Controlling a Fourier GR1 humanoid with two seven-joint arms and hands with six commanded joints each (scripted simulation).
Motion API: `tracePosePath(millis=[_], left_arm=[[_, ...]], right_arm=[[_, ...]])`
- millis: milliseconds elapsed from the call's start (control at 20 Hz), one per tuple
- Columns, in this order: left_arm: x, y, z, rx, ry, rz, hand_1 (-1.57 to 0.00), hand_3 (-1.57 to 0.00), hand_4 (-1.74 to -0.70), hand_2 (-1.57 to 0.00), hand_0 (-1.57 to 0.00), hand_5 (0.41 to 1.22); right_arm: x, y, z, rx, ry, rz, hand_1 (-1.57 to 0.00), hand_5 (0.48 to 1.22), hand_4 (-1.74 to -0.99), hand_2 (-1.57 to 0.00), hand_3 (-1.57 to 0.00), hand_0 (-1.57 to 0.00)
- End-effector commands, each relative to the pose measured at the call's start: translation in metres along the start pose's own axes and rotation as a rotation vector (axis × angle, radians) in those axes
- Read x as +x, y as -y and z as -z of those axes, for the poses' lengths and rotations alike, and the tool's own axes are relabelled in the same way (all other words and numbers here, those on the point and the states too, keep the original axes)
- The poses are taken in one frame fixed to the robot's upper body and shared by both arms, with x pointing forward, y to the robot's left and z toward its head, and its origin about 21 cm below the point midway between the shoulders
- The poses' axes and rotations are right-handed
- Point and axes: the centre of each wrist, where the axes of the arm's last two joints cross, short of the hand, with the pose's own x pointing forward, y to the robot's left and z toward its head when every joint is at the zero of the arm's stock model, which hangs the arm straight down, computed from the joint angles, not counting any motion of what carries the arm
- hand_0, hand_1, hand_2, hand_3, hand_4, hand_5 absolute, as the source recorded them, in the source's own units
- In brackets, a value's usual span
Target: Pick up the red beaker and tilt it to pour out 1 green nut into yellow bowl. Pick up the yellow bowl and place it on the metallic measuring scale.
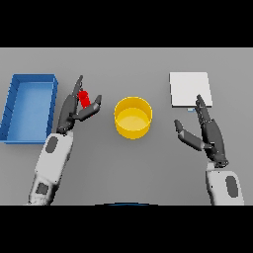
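My left hand [74, 109] is at the small red cylindrical beaker [84, 99], which stands on the grey bench [126, 168] between my long fingers [76, 89] and my thumb [94, 106]. The fingers are straight and spread, not closed round it, so I hold nothing yet. The round yellow plastic bowl [133, 117] sits near the middle of the bench, apart from the beaker on its right. The flat pale metallic measuring scale [190, 89] lies further right, towards the back. My right hand [205, 133] hovers just in front of the scale, fingers apart and holding nothing.

My worry is the beaker: it is narrow, and if I close unevenly I could knock it over or pinch it askew, spilling nuts on the bench. I cannot see the green nut inside. Tilting too steeply over the bowl could release more than one. The blue rectangular tray [15, 106] sits close to my left arm.
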Motion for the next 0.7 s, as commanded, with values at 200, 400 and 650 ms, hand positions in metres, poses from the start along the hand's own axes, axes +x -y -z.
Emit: tracePosePath(millis=[200,400,650], left_arm=[[-0.001,0.01,0.008,0.04,0.003,-0.054,-0.31,-0.24,-1.39,-0.32,-0.34,0.765],[-0.003,0.017,0.014,0.068,0.022,-0.107,-1.05,-0.98,-1.48,-1.05,-1.07,0.998],[-0.001,0.019,0.015,0.049,0.045,-0.072,-1.4,-1.26,-1.59,-1.4,-1.41,1.148]], right_arm=[[0.002,-0.002,-0.001,-0.004,-0.003,0.007,0.0,0.645,-1.294,0.0,0.0,0.0],[0.004,-0.004,-0.003,0.001,-0.002,0.012,0.0,0.647,-1.291,0.0,0.0,0.0],[0.0,-0.006,-0.002,-0.007,-0.014,0.009,0.0,0.648,-1.29,0.0,0.0,0.0]])
